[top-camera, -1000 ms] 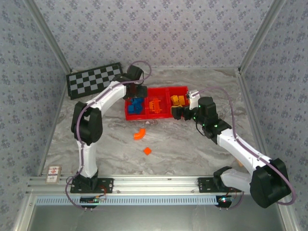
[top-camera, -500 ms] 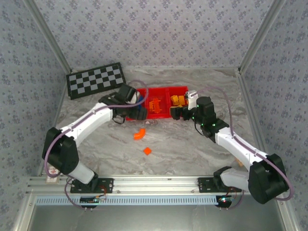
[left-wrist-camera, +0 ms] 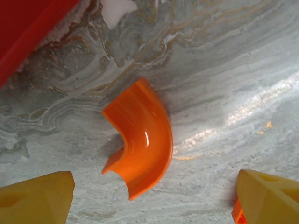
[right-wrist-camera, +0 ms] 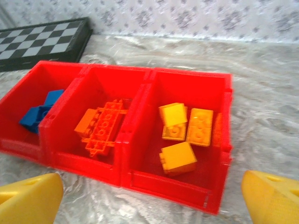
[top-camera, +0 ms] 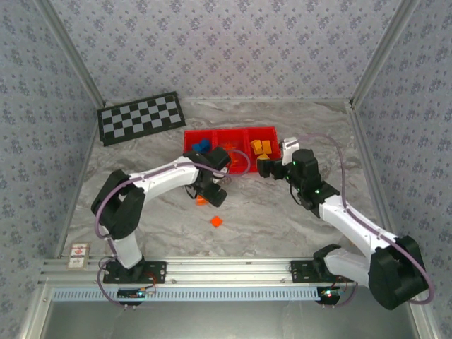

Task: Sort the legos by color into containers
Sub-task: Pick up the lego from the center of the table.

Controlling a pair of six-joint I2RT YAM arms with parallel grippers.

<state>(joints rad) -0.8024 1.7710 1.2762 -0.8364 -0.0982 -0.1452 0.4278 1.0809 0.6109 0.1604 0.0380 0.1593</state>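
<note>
The red tray (top-camera: 233, 130) holds blue legos (top-camera: 200, 146) in its left container, red-orange ones (right-wrist-camera: 100, 123) in the middle and yellow ones (top-camera: 262, 147) on the right. A curved red-orange lego (left-wrist-camera: 142, 140) lies on the marble just in front of the tray. My left gripper (left-wrist-camera: 154, 189) hovers open over it, one finger on each side, touching nothing. A small red-orange brick (top-camera: 216, 222) lies nearer the bases. My right gripper (right-wrist-camera: 152, 200) stands open and empty in front of the tray's right end (right-wrist-camera: 163, 184), facing the yellow legos (right-wrist-camera: 180, 133).
A black-and-grey checkerboard (top-camera: 140, 118) lies at the back left, behind the tray. Patterned walls close in the table on three sides. Bare marble stretches in front of the tray on both sides of the small brick.
My left arm has swung from over the tray's left container down to the curved lego on the table. My right gripper has shifted slightly and stays open.
</note>
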